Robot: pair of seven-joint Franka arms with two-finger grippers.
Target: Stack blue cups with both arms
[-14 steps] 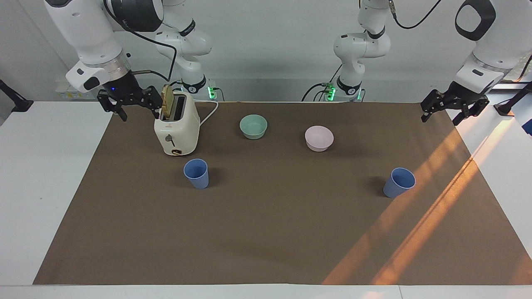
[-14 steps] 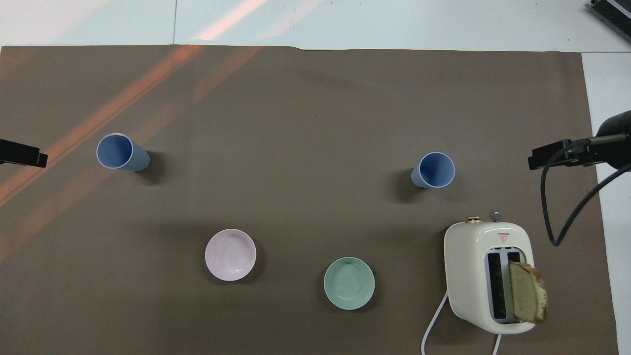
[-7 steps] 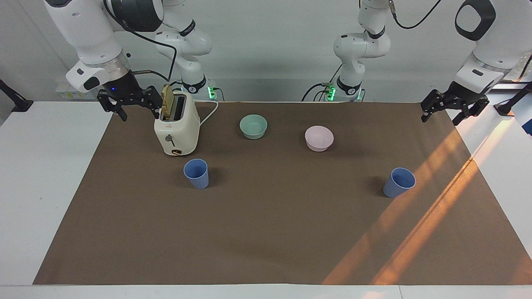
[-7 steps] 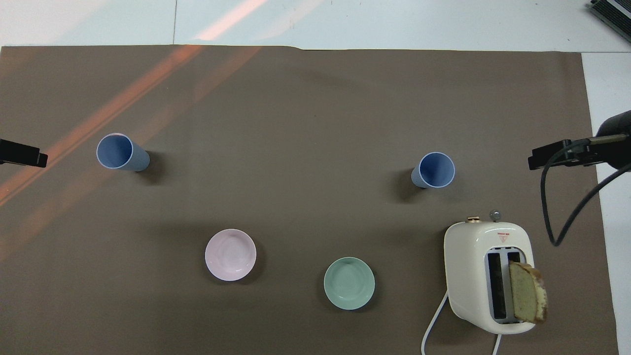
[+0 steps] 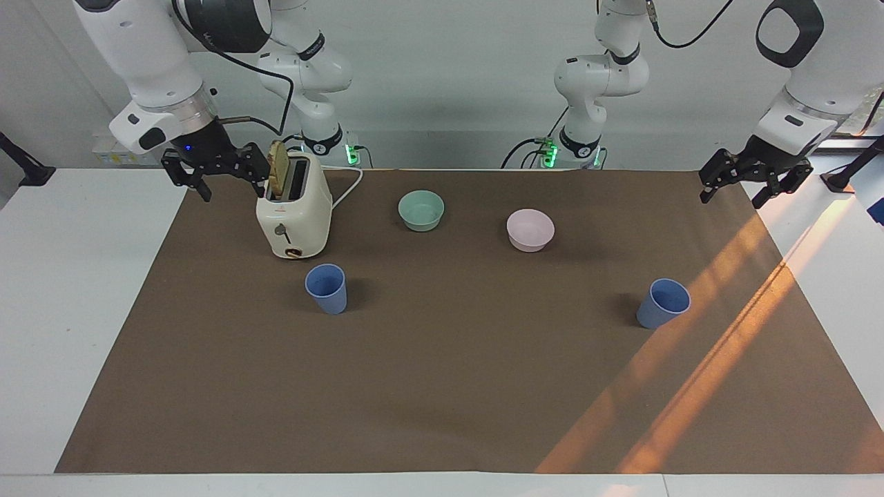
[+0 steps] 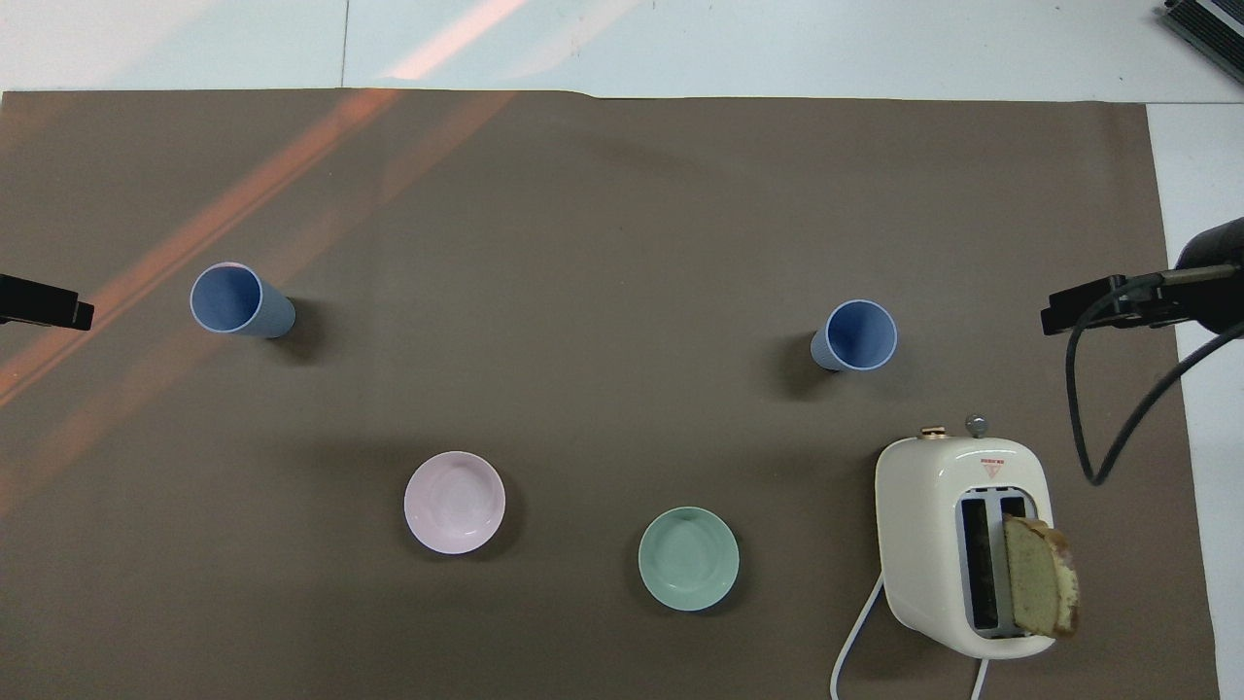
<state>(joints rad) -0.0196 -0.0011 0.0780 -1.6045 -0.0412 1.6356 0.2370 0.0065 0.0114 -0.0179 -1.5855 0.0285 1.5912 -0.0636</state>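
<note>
**Both cups upright and apart, arms parked at the table ends**

Using the toaster (image 5: pixel 293 214) as the landmark: one blue cup (image 5: pixel 327 288) sits just beside it, a bit farther from the robots. The other blue cup (image 5: pixel 663 303) is well apart from it, way down toward the left arm's end of the table. Both stand upright, long axis vertical, mouths open to the ceiling, wider rim on top. Nothing stacked yet.

The right gripper (image 5: pixel 219 176) hangs high in the air, well away from the toaster's bread slice (image 5: pixel 279 170), on the right arm's end, fingers spread apart and holding nothing. The left gripper (image 5: pixel 749 183) hovers over the mat's edge at the left arm's end, far from the toaster, jaws also spread and empty.

Compared with a second ago, nothing on the table shifted: cups in the same spots, both arms just waiting.
</note>
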